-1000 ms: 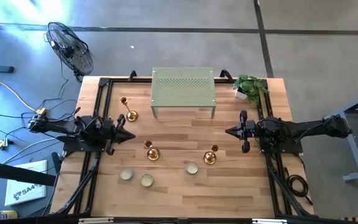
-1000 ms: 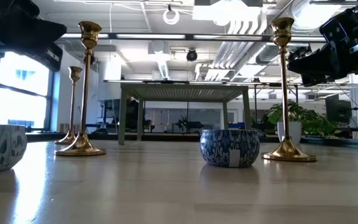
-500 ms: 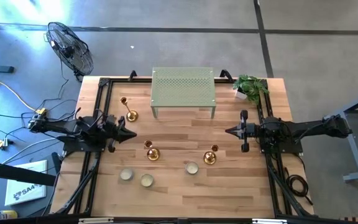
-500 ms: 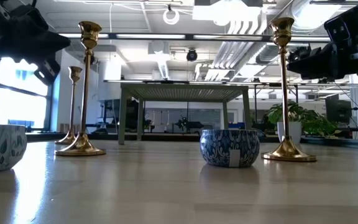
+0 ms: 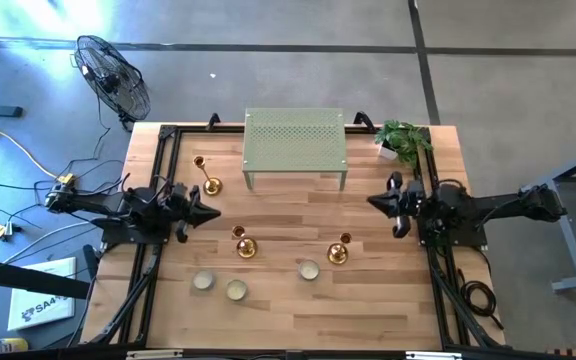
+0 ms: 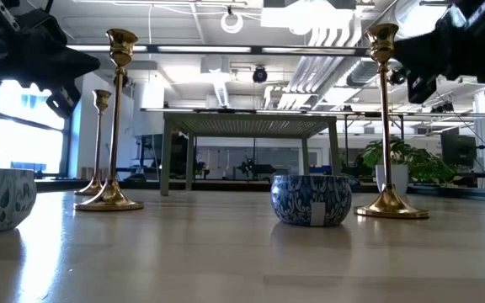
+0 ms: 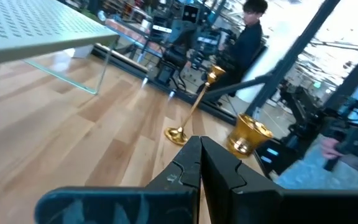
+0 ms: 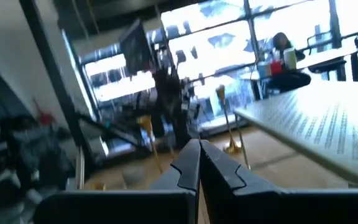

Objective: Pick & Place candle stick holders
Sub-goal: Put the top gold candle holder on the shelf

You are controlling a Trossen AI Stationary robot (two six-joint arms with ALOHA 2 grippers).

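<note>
On the wooden counter (image 5: pixel 288 215) the three gold candle stick holders stood untouched: the far-left holder (image 5: pixel 211 185) near the green perforated riser (image 5: pixel 295 140), the middle holder (image 5: pixel 245 247) toward the near centre, and the right holder (image 5: pixel 338 252) just beside a blue patterned candle tin (image 5: pixel 309 270). Two more tins (image 5: pixel 220 285) sat near the front edge, and a potted plant (image 5: pixel 401 140) occupied the far right corner.

Over the last second both arms had shifted. The left tool (image 5: pixel 206 211) had crept rightward over the counter, ending between the far-left holder and the middle one; its wrist view showed the fingers (image 7: pixel 191 163) pressed together, clenched on nothing. The right tool (image 5: pixel 376 203) had swung slightly toward the far side, away from the right holder, and its fingers (image 8: pixel 194 163) were likewise closed and empty.

That suggested the work was only at the approach stage: no holder had been lifted, and either tool would need to spread its fingers before taking a stem.
</note>
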